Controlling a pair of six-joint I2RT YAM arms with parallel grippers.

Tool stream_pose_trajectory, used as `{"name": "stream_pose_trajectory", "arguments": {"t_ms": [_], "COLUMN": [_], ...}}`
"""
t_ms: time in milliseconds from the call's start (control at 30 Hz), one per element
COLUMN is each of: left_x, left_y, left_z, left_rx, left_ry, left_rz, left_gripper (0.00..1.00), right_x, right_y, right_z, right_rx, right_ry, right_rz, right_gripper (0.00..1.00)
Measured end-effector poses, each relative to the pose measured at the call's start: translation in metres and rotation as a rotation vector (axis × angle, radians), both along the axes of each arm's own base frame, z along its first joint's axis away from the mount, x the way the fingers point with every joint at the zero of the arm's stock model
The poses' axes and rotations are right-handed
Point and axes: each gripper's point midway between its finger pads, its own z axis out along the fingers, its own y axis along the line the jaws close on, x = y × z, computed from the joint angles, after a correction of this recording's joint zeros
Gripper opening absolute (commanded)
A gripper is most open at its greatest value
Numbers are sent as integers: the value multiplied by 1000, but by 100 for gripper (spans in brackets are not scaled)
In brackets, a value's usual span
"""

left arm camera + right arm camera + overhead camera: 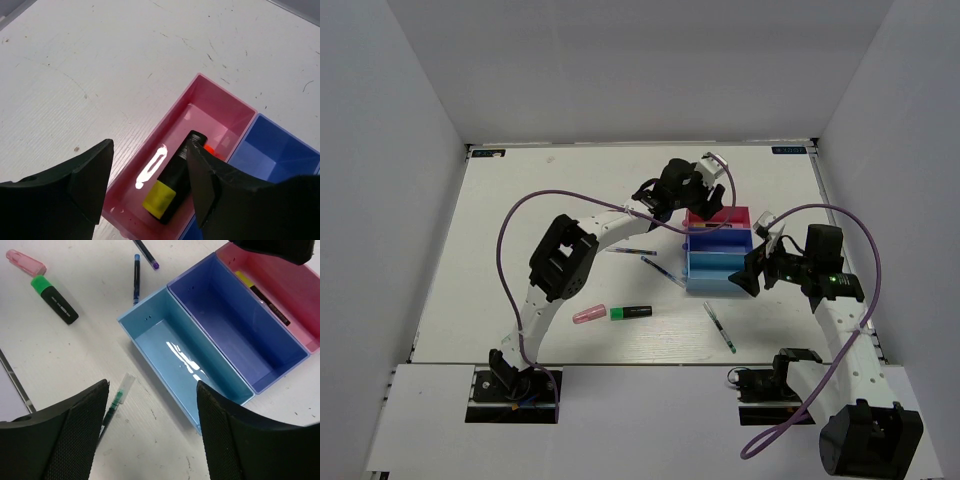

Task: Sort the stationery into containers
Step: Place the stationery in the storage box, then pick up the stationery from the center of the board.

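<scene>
Surface (540,200): white, matte, finely ribbed, flecked with small dark scuffs.
Left arm (610,225): stretched far across; left gripper (150,182) hangs over the pink tray (167,122), fingers spread wide, empty.
Right arm (840,310): elbow bent; right gripper (152,410) sits above the light blue tray (150,315), fingers wide apart, holding nothing.
Trays: glossy rectangular plastic, joined in a row, purple-blue tray (235,325) in the middle.
Highlighters: stubby; black-and-yellow highlighter (172,187) lies inside the pink tray; pink highlighter (589,314) and green highlighter (631,312) lie end to end on the surface.
Pens: slender; blue-ended pen (136,277) beside the light blue tray; green pen (117,400) nearer.
</scene>
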Motion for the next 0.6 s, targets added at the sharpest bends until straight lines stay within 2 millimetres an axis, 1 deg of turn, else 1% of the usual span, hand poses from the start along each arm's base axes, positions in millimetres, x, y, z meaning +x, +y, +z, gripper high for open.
{"name": "stream_pose_trajectory", "arguments": {"t_ms": [33, 67, 100, 133, 200, 233, 267, 300, 333, 400, 433, 467, 500, 533, 567, 600], "left_x": [0, -1, -3, -7, -19, -30, -42, -55, -67, -92, -105, -115, -126, -138, -149, -162], "left_y": [1, 2, 4, 8, 19, 31, 44, 59, 76, 117, 141, 165, 191, 223, 252, 282], "left_z": [0, 0, -1, -1, 2, 4, 8, 15, 27, 58, 76, 89, 98, 102, 99, 84], "left_rx": [2, 3, 7, 10, 24, 39, 55, 67, 74, 87, 80, 76, 72, 64, 70, 90], "left_ry": [2, 6, 11, 24, 41, 57, 79, 98, 110, 125, 131, 130, 135, 143, 150, 167], "left_rz": [1, 2, 3, 7, 9, 15, 27, 45, 71, 156, 216, 272, 335, 411, 473, 541], "left_gripper": [64, 54, 29, 17, 0, 0, 0, 0, 12, 36, 50, 57, 63, 70, 75, 78], "right_x": [0, 0, 1, 1, 1, 2, 2, -1, -5, -16, -19, -21, -21, -22, -24, -27], "right_y": [0, 0, 0, 0, 2, 3, 4, 8, 12, 23, 30, 36, 42, 48, 56, 63], "right_z": [1, 2, 2, 3, 3, 2, 1, 0, -2, -3, 0, 3, 6, 7, 7, 4], "right_rx": [2, 3, 7, 13, 38, 53, 67, 85, 97, 108, 112, 114, 109, 102, 92, 69], "right_ry": [-3, -5, -5, 0, 32, 49, 69, 89, 120, 198, 217, 230, 233, 233, 230, 222], "right_rz": [-1, -2, -4, -9, -31, -43, -48, -27, 10, 111, 180, 237, 291, 335, 380, 421], "right_gripper": [63, 40, 7, 0, 0, 0, 6, 26, 49, 65, 69, 69, 69, 69, 68, 68]}}
